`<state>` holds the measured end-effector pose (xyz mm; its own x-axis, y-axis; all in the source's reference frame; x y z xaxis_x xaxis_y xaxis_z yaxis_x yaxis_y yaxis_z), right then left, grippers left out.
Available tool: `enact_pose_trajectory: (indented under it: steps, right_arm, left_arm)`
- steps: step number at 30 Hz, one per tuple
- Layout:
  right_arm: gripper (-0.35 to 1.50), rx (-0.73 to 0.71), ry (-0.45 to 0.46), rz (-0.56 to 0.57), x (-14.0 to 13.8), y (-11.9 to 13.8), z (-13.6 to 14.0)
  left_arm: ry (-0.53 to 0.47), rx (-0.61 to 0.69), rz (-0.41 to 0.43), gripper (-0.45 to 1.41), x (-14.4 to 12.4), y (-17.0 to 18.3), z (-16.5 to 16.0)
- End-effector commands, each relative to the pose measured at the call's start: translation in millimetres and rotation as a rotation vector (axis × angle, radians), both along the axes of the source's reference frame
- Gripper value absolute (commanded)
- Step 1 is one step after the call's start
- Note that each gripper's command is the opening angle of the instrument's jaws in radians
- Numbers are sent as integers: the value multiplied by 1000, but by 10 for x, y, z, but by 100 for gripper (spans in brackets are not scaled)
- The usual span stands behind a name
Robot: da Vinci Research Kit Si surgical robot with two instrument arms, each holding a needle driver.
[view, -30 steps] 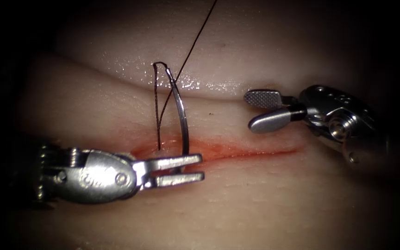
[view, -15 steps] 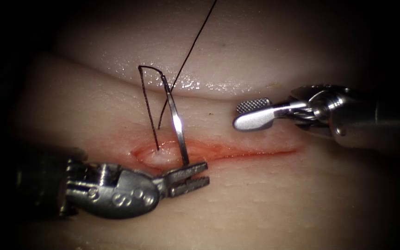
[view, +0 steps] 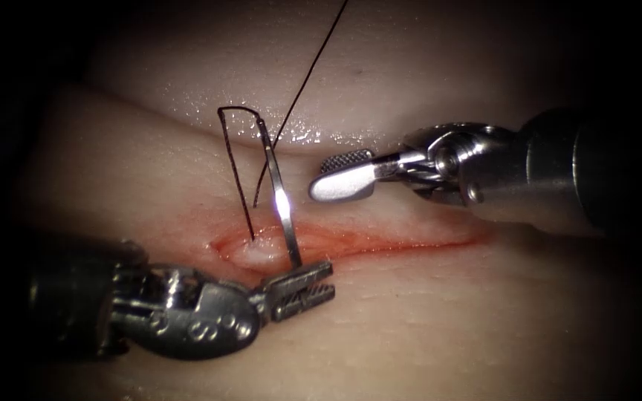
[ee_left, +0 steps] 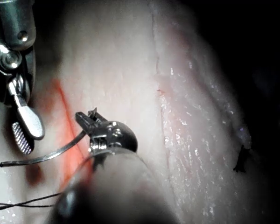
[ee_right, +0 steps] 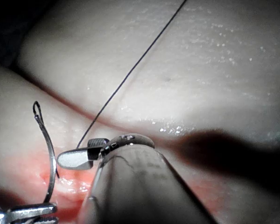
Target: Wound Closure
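Moved in from the right since a second ago: right tool (view: 339,172), jaws parted and holding nothing, now just beside the upright needle (view: 280,200) where earlier it hung well apart; seen close in its own wrist view (ee_right: 81,154), tips near the needle's shaft (ee_right: 50,154) but not touching. Rolled and dipped slightly over the same second: left tool (view: 302,286), jaws clamped on the needle near its pointed end, at the lower lip of the cut (view: 380,241). Rising from those jaws, the needle's curve, clear of the tissue (view: 425,334), its swaged end well above the left tool's tips. From that end, thread (view: 235,174) bending over in a small loop, then dropping into the tissue at the cut's left end, well up and to the left of the left tool's tips; a second strand running up and away past the right tool toward the far edge. Red fluid (view: 410,241) along the cut, between the two tools. Same grip confirmed in the left wrist view: left tool (ee_left: 86,119) shut on the needle (ee_left: 46,156), right tool (ee_left: 25,128) open close by.
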<state>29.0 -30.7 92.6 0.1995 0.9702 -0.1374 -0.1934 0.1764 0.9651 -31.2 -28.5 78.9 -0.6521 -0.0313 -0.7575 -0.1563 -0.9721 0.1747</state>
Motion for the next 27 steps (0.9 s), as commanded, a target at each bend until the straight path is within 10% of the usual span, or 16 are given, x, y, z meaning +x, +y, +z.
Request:
enact_pose_trajectory:
  steps: [1, 27]
  right_arm:
    - [121, 2, 28, -2, 11, -1, 5]
    - [91, -17, 195, -45, 39, -17, 7]
  left_arm:
    - [-11, 3, 5, -45, -6, -4, 5]
    - [-108, -16, 58, -45, -8, -1, -7]
